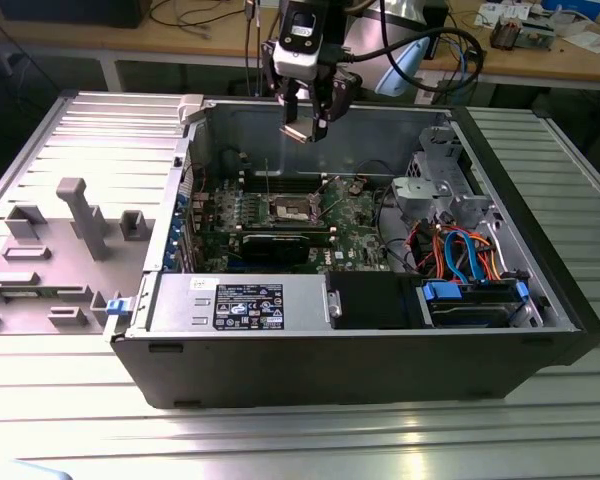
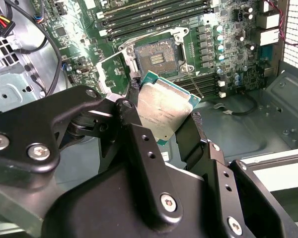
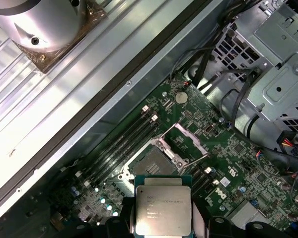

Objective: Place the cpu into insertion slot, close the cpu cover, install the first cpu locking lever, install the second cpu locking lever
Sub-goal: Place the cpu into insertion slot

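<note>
Sweeping across the green circuit board (image 2: 238, 54): the thin square silver metal cpu cover (image 2: 105, 74) stands flipped up beside the square dark-centred insertion slot (image 2: 156, 54), which lies bare. Well above both, the black two-fingered gripper (image 1: 307, 125) is closed on the small flat silver-topped cpu (image 2: 166, 106), pinching its edges. The worry: the chip looks turned against the slot; lowered skewed, it could bend contacts or snag the cover.

A silver-grey top, edged in green, is being shown by the cpu (image 3: 163, 210). The gripper (image 2: 164, 106) is being seen in black. A dark centre and a pale metal rim are being displayed by the insertion slot (image 2: 156, 54), within the green circuit board (image 3: 238, 148). In the exterior view, blue and orange cables (image 1: 458, 250) are being seen at three o'clock from the board, and the ribbed table (image 1: 540, 420) is being seen in grey.
</note>
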